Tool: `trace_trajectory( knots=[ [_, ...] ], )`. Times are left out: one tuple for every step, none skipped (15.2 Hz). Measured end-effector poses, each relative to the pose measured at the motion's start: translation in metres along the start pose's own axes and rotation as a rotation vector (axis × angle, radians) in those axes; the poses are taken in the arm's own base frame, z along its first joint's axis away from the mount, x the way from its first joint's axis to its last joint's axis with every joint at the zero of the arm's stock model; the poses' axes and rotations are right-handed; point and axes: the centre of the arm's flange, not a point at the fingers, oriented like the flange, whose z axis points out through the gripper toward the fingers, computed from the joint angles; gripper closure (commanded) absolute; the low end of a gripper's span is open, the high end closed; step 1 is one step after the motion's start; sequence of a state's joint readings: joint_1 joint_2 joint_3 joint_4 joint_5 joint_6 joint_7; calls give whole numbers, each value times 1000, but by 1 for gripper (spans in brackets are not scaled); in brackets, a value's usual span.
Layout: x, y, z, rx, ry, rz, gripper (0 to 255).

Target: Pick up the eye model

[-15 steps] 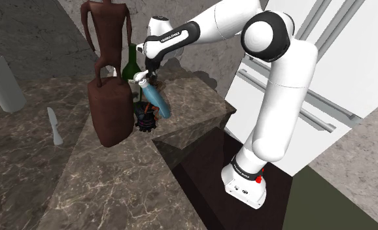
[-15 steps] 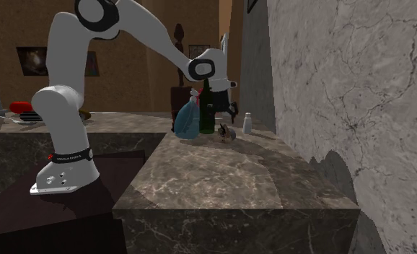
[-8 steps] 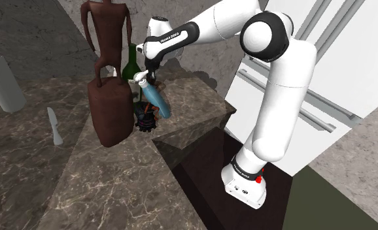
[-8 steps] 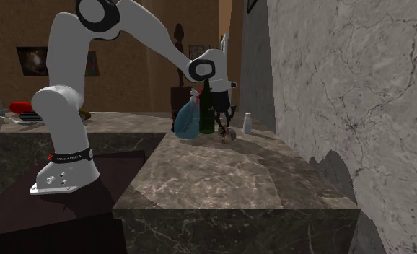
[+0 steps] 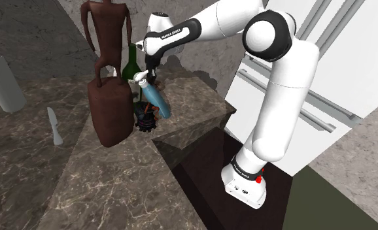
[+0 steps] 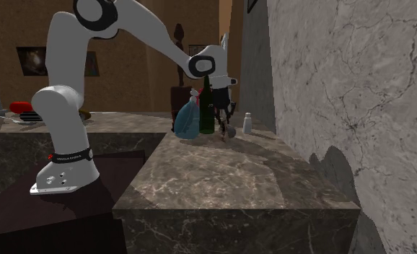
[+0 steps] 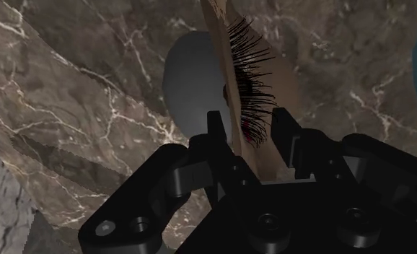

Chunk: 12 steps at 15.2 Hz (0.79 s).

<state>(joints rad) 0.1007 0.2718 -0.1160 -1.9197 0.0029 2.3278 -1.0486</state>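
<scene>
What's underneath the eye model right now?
Brown marble counter lies beneath the eye model, which the open pincer straddles at its lashed lid. The patch straight below is hidden by the model, so I cannot tell whether it touches the surface.

White arm (image 5: 280,98), dark joints (image 5: 268,32) — black fingers (image 7: 216,136)

Veined brown stone counter (image 6: 229,180) meets grey marble wall (image 6: 344,86).

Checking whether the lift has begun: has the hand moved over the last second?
Yes: the hand, still open around the eye model, has shifted slightly against the green bottle in the second exterior view.
</scene>
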Motion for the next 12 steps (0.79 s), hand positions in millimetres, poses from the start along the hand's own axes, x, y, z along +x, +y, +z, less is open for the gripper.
trace_trajectory(
  knots=[
    [0, 0, -5, 0, 0, 0, 255],
    [0, 1, -11, 0, 0, 0, 255],
    [0, 2, -15, 0, 0, 0, 255],
    [0, 2, -20, 0, 0, 0, 255],
    [1, 3, -25, 0, 0, 0, 255],
    [0, 3, -31, 0, 0, 0, 255],
    [1, 4, -37, 0, 0, 0, 255],
    [2, 5, -41, 0, 0, 0, 255],
    [1, 5, -47, 0, 0, 0, 255],
    [2, 6, -51, 0, 0, 0, 255],
    [2, 7, -56, 0, 0, 0, 255],
    [3, 8, -60, 0, 0, 0, 255]
  ],
)
